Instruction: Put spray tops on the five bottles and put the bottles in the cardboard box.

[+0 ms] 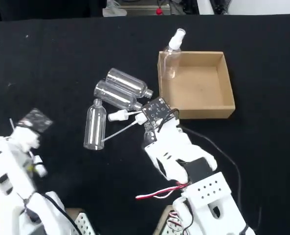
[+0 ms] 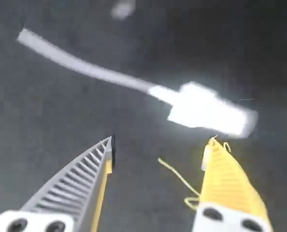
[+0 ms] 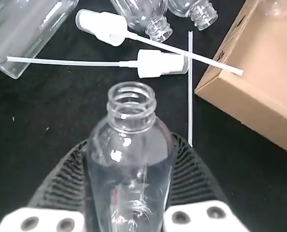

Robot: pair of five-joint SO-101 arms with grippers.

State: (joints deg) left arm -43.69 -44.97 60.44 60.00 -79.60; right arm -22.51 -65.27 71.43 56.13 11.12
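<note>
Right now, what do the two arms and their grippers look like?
Both arms are white: left arm, right arm, which carries red and white wires. The left gripper has one grey ribbed finger and one yellow; the right gripper has black ribbed fingers. Both have white bases with screw holes.

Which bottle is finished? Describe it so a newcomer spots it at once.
Find the cardboard box on the black table. In its far left corner, as the high view shows it, stands one clear bottle. It alone wears a white spray top; the other bottles have open necks.
</note>
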